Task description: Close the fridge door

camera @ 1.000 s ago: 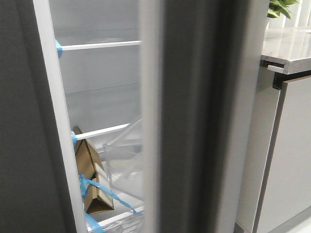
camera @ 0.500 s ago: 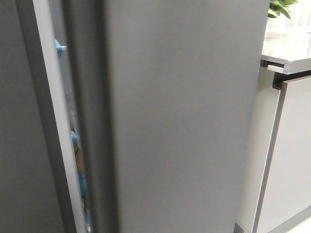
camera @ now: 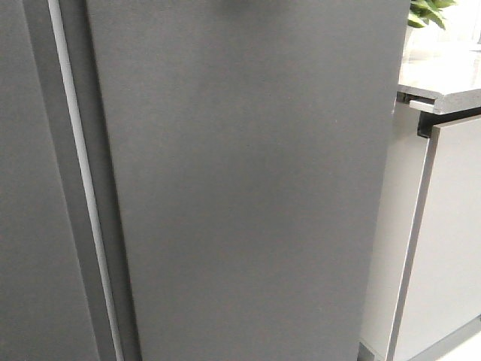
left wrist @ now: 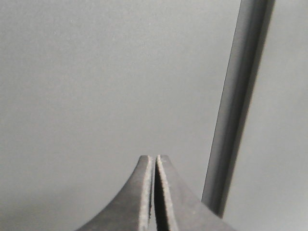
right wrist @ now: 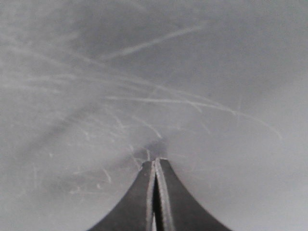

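The fridge door (camera: 248,188) is a tall matte dark-grey panel that fills the middle of the front view. It lies nearly flush with the other dark-grey panel (camera: 30,210) on its left, and only a thin pale strip (camera: 83,195) shows between them. No gripper shows in the front view. My left gripper (left wrist: 155,158) is shut and empty, facing a plain grey surface with a dark vertical seam (left wrist: 238,106) beside it. My right gripper (right wrist: 155,160) is shut and empty, its tips at or very near a scratched grey surface (right wrist: 144,86).
A pale glossy cabinet door (camera: 443,241) stands to the right of the fridge under a light stone counter (camera: 440,79). A green plant (camera: 428,11) sits at the top right corner.
The fridge door has swung from wide open to nearly flush. The shelves, the brown box and the clear bins inside are now hidden behind it.
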Available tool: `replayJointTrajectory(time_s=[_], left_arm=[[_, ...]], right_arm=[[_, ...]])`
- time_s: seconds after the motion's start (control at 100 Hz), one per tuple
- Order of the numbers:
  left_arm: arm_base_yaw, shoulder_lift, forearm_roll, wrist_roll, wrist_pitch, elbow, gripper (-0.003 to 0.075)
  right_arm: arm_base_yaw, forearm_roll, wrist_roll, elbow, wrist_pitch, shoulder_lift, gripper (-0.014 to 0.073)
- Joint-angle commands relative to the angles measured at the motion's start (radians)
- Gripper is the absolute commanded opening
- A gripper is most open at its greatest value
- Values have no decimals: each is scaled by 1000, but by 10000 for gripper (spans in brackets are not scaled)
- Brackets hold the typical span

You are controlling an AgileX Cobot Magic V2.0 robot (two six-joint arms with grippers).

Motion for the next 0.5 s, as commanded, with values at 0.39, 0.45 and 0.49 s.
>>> replayJointTrajectory(time_s=[0.39,0.45,0.49], left_arm=[[-2,-23,-6,-2,-83,40,-20],[-2,-23,-6,-2,-83,40,-20],[-2,-23,-6,-2,-83,40,-20]], right_arm=[[-95,-154,-9,89,0,-282,-71],[-106,-183,-9,171,-46,-369,-71],[-113,-211,-9,241,-79,-430,-71]])
